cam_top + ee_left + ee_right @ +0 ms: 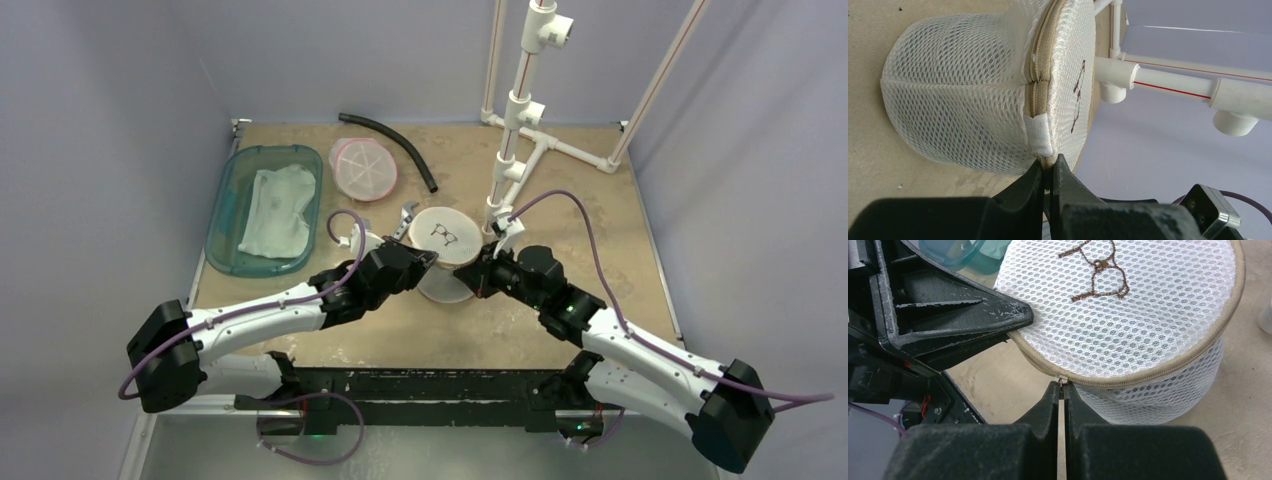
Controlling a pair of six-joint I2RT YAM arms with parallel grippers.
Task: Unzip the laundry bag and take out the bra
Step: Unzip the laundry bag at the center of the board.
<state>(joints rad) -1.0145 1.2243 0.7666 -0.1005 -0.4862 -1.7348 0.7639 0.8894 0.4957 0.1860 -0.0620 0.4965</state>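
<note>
The laundry bag (446, 240) is a round white mesh drum with a tan zipper around its lid and a brown bra outline stitched on top; it also shows in the left wrist view (973, 90) and the right wrist view (1128, 305). My left gripper (1050, 170) is shut on the bag's tan zipper seam just past a white fabric tab (1039, 134). My right gripper (1063, 385) is shut on the small zipper pull (1063, 381) at the bag's near rim. The zipper looks closed. The bra is hidden inside the bag.
A teal tray (222, 222) with a white cloth (278, 208) lies at the left. A pink-rimmed round mesh bag (363, 168) and a black hose (395, 143) lie behind. A white PVC pipe frame (520, 120) stands just right of the bag.
</note>
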